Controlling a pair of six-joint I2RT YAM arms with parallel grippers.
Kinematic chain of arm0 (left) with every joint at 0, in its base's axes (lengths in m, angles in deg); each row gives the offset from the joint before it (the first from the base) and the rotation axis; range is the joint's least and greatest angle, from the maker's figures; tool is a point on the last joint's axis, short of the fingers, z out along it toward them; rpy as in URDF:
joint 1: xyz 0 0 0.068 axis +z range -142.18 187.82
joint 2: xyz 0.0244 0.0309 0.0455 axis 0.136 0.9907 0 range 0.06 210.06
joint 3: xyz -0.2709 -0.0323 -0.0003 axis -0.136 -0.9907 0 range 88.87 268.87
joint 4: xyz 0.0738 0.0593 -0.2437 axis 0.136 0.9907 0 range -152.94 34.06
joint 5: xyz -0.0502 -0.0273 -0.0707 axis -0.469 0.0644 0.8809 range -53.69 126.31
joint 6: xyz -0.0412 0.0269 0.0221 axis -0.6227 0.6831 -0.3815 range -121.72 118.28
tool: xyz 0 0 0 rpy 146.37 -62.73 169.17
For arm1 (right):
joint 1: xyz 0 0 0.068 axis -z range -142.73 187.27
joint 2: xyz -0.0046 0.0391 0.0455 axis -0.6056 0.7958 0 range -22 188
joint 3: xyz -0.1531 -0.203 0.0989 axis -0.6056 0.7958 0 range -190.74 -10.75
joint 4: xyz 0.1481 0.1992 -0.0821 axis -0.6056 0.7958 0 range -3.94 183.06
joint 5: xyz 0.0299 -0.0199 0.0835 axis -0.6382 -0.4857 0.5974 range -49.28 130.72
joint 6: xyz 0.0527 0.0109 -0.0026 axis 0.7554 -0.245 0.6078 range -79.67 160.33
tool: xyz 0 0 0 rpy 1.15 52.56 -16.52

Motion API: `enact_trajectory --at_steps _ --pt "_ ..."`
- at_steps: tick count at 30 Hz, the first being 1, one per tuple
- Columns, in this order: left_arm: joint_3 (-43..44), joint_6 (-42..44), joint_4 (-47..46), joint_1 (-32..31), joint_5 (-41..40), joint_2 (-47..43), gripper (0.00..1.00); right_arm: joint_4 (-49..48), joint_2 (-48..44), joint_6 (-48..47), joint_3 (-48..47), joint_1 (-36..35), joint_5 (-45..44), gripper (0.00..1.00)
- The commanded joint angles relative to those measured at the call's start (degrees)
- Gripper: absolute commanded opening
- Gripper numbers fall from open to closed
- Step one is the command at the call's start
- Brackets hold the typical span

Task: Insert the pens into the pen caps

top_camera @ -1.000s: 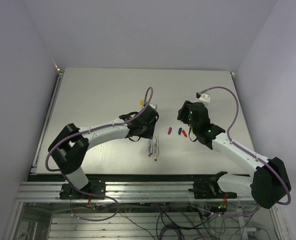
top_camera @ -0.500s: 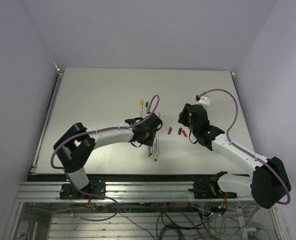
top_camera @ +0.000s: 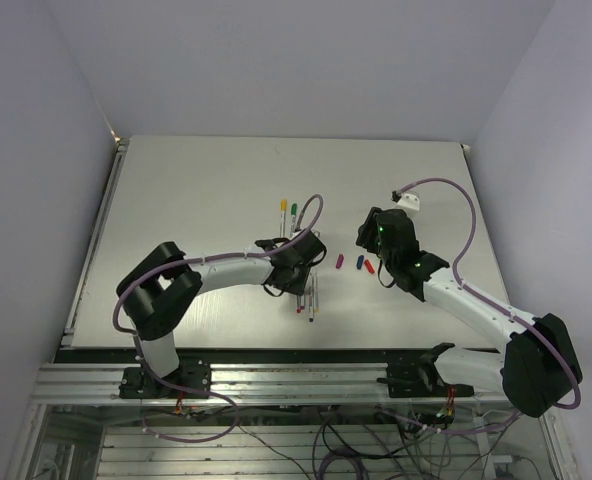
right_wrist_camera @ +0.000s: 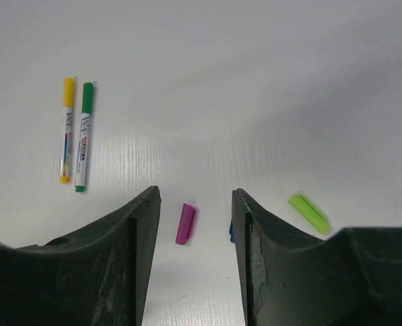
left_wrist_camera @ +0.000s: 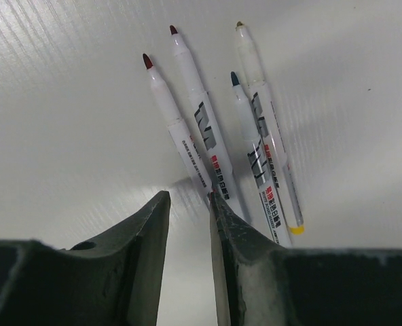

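Note:
Four uncapped whitish pens (left_wrist_camera: 208, 136) lie side by side in front of my left gripper (left_wrist_camera: 187, 200), which is open and empty; its right fingertip (left_wrist_camera: 218, 204) is at the near end of the leftmost pen. They also show in the top view (top_camera: 307, 299), just near of the left gripper (top_camera: 298, 278). My right gripper (right_wrist_camera: 195, 197) is open and empty above a purple cap (right_wrist_camera: 185, 223). A blue cap (right_wrist_camera: 231, 232) is half hidden by its right finger and a light green cap (right_wrist_camera: 308, 212) lies to the right. A red cap (top_camera: 369, 268) shows only in the top view.
A yellow-capped pen (right_wrist_camera: 66, 129) and a green-capped pen (right_wrist_camera: 84, 136) lie side by side at the far left of the caps, also in the top view (top_camera: 289, 211). A white connector (top_camera: 407, 197) on the right arm's cable rests behind the right gripper.
My left gripper has moved toward the near edge, from over the two capped pens to just behind the uncapped pens, leaving the capped pens uncovered. The right arm has hardly moved.

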Motion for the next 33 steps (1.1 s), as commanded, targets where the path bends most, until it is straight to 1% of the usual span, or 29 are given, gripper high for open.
enact_trajectory --at_steps 1,8,17,21,25,29,31,32,33 --pt "-0.12 -0.17 -0.35 -0.32 0.12 0.91 0.40 0.15 -0.28 0.48 0.35 -0.14 -0.95 0.46" --pt "-0.62 -0.28 0.37 -0.31 0.22 1.50 0.40 0.23 -0.20 0.85 0.47 -0.13 -0.56 0.45" --pt "-1.33 -0.03 3.94 -0.32 0.08 2.08 0.38 0.23 -0.07 0.78 0.44 -0.18 -0.18 0.45" --pt "-2.23 0.56 7.16 -0.30 -0.07 2.12 0.28 0.62 0.04 1.19 0.60 -0.11 -0.38 0.45" --pt "-4.57 0.04 8.68 -0.24 0.45 2.88 0.27 1.60 -0.07 1.93 1.06 -0.10 -0.84 0.45" --pt "-6.36 -0.79 8.04 -0.23 2.05 4.01 0.26 2.37 -0.28 2.39 1.58 -0.17 -0.82 0.45" --pt "-6.63 -0.95 7.59 -0.24 2.59 4.58 0.21 2.74 -0.34 2.43 1.61 -0.11 -0.85 0.44" --pt "-6.70 -0.96 7.35 -0.22 2.81 4.97 0.16 2.92 -0.26 2.45 1.61 -0.11 -0.91 0.45" --pt "-6.64 -0.88 7.15 -0.21 2.96 5.20 0.09 3.22 -0.16 2.46 1.56 -0.15 -0.95 0.45"
